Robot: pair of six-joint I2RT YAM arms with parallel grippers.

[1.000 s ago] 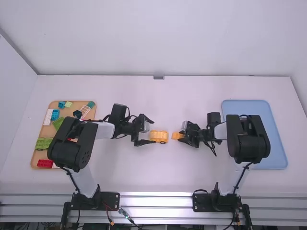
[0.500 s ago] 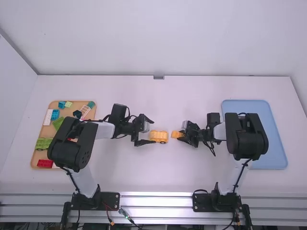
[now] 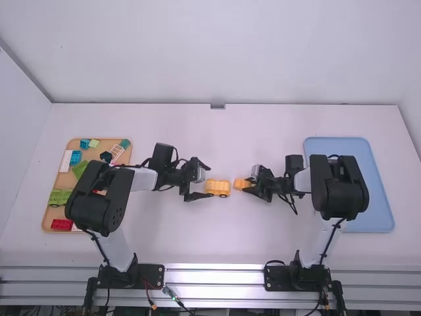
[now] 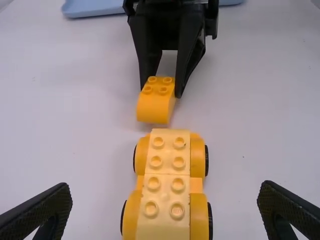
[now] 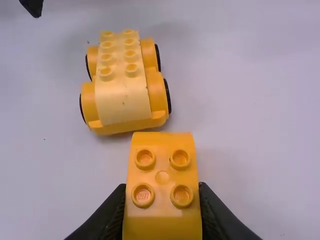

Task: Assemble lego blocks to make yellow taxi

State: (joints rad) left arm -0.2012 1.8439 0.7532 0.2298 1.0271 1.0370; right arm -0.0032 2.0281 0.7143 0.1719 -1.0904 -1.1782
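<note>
Wheeled yellow base (image 4: pixel 167 192): your left gripper (image 3: pixel 210 180) spread around one end, fingers clear of its sides; your right gripper (image 3: pixel 247 186) pinching the orange-yellow block (image 5: pixel 162 172) just beyond the base's other end

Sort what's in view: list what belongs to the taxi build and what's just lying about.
For the taxi:
yellow wheeled base
pale yellow bricks on top of it
orange-yellow brick, gripped by the right hand
left hand, open by the base

Seemingly just lying about:
green wheeled piece
red brick
blue brick
tan tray under these
blue tray
</note>
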